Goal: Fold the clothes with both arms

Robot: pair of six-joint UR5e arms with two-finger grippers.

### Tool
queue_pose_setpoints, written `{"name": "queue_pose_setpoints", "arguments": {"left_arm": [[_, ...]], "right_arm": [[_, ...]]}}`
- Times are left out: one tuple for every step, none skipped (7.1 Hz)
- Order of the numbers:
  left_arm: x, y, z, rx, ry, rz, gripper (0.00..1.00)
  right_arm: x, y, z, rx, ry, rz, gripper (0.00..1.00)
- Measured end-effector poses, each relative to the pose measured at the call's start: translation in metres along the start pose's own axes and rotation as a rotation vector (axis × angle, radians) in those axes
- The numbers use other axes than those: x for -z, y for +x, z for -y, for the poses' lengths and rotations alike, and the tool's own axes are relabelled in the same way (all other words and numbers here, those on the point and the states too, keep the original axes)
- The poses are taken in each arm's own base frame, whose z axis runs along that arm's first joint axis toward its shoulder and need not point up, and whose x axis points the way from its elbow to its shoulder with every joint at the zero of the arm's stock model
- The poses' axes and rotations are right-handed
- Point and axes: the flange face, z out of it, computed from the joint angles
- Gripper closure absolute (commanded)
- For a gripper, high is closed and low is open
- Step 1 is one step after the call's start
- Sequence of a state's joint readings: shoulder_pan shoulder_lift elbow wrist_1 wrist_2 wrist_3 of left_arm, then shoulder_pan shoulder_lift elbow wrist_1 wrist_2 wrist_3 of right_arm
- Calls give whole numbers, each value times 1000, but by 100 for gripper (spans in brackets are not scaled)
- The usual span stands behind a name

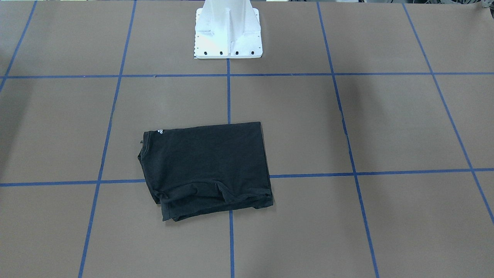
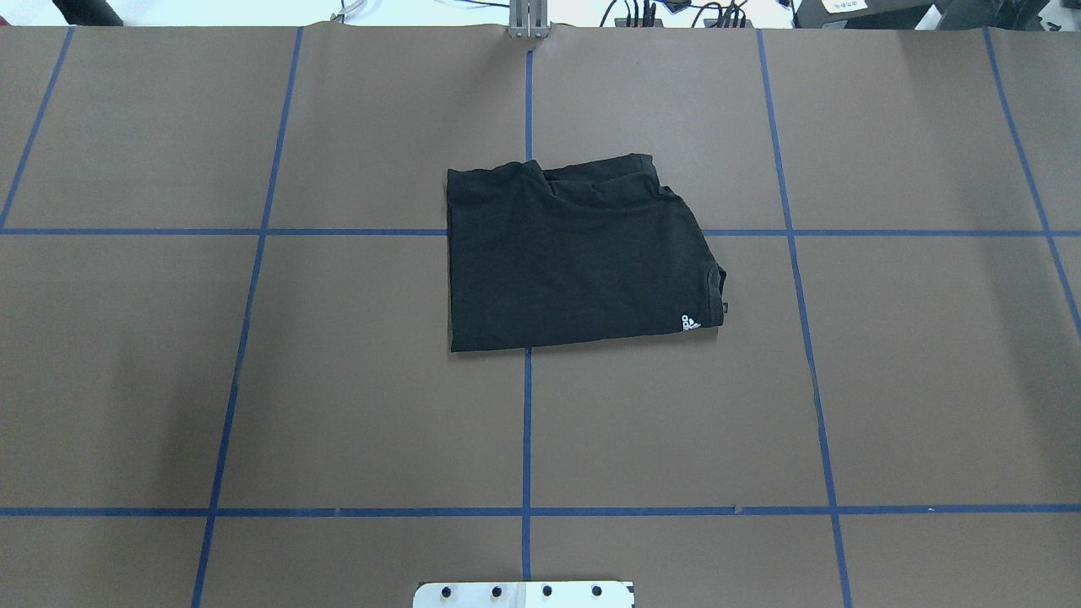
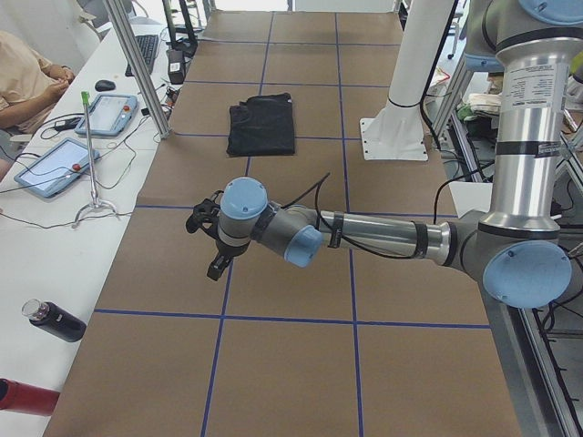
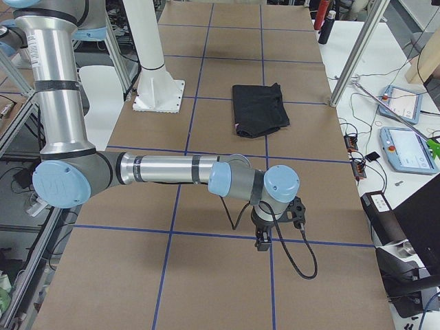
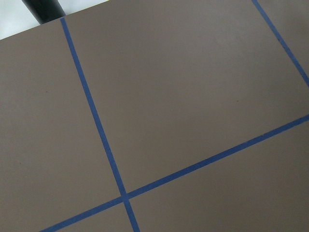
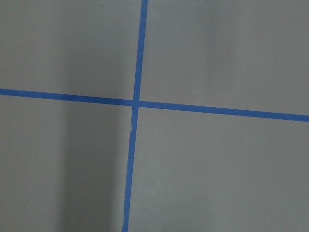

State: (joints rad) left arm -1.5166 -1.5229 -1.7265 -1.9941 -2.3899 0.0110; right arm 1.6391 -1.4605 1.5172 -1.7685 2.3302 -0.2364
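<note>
The black T-shirt (image 2: 574,253) lies folded into a rough rectangle on the brown table, plain side up, with a small white logo at one corner. It also shows in the front view (image 1: 204,166) and both side views (image 3: 261,123) (image 4: 259,108). My left gripper (image 3: 206,242) hangs over the table's left end, far from the shirt. My right gripper (image 4: 265,239) hangs over the right end, also far from it. Both show only in the side views, and both are open. The wrist views show only bare table and blue tape, except for a dark bottle and white surface past the table's edge in the left one.
The white base mount (image 1: 228,31) stands at the robot's edge of the table. Blue tape lines (image 2: 527,422) grid the brown surface. Tablets (image 3: 53,169), a dark bottle (image 3: 55,320), a metal post (image 3: 137,68) and a seated person (image 3: 23,77) are along the operators' side.
</note>
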Motion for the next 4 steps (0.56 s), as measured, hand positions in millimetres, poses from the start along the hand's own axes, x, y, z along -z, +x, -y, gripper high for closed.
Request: {"name": "queue_pose_setpoints", "arguments": {"left_arm": [[12, 13, -11, -15, 14, 4, 0], [22, 22, -16, -31, 25, 12, 0], [26, 27, -15, -44, 31, 17, 0], [28, 30, -13, -48, 36, 16, 0]], "right_arm": [[-1, -4, 0, 5, -2, 3, 0], [-4, -4, -1, 4, -6, 4, 0], [-4, -4, -3, 2, -5, 10, 0], [-2, -8, -10, 9, 6, 20, 0]]}}
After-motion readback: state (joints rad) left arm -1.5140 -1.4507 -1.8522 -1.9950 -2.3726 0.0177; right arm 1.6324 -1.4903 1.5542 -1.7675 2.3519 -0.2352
